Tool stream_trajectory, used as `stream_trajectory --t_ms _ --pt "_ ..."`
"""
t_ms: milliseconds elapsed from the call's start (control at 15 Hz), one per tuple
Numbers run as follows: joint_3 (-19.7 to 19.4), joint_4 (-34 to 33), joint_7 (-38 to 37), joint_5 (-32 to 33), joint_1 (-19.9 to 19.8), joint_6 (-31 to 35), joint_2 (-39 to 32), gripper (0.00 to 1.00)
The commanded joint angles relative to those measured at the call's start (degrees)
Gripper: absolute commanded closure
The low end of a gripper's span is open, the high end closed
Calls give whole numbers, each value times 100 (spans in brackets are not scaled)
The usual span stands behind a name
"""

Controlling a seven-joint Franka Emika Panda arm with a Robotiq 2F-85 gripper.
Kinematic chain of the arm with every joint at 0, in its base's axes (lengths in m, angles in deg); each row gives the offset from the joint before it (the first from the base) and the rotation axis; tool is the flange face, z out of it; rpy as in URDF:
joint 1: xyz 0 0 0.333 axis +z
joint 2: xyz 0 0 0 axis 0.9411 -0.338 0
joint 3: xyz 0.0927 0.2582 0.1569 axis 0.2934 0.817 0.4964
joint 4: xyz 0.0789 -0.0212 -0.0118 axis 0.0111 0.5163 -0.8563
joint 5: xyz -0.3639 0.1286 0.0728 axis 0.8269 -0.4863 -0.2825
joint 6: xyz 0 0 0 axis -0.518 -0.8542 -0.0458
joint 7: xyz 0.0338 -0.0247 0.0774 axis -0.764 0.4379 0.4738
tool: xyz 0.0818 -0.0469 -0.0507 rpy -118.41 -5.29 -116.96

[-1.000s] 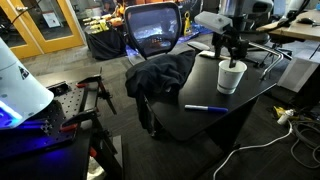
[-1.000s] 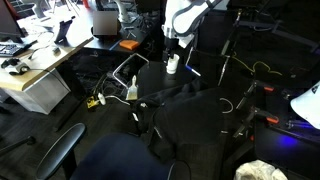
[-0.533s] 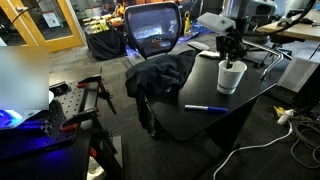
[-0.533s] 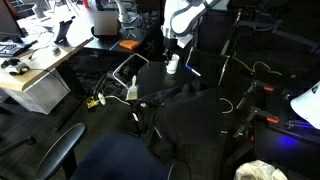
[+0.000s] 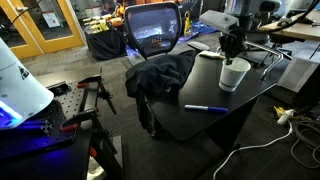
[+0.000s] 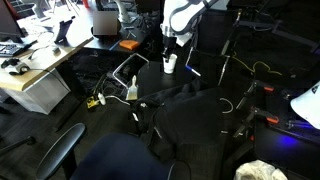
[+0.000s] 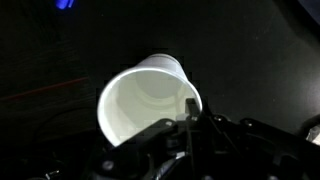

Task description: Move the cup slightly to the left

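Note:
The white cup [image 5: 235,76] stands on the black table [image 5: 200,120] in both exterior views, small and pale in the higher one [image 6: 170,64]. My gripper [image 5: 232,58] comes down on it from above and is shut on its rim. In the wrist view I look into the cup [image 7: 145,100], and it looks tipped. One dark finger [image 7: 190,105] reaches inside the wall at the rim's right side, and my gripper [image 7: 196,113] pinches that wall. The outer finger is hidden against the dark body.
A blue pen [image 5: 205,107] lies on the table in front of the cup. A dark jacket [image 5: 160,75] is heaped at the table's edge by an office chair [image 5: 153,30]. Cables [image 5: 285,118] run across the floor beside the table.
The jaws have gone from open to shut on the cup's rim. The cup has shifted slightly with the gripper.

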State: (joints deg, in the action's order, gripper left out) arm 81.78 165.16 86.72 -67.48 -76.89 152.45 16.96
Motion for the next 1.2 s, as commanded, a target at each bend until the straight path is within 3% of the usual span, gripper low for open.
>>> stream_trajectory --t_ms 0,667,1133 --pt "74 -153 166 -27 50 -227 22 99" --pt "233 -372 521 375 608 -503 -71 99" --pt "300 -566 948 611 767 -467 -291 99"
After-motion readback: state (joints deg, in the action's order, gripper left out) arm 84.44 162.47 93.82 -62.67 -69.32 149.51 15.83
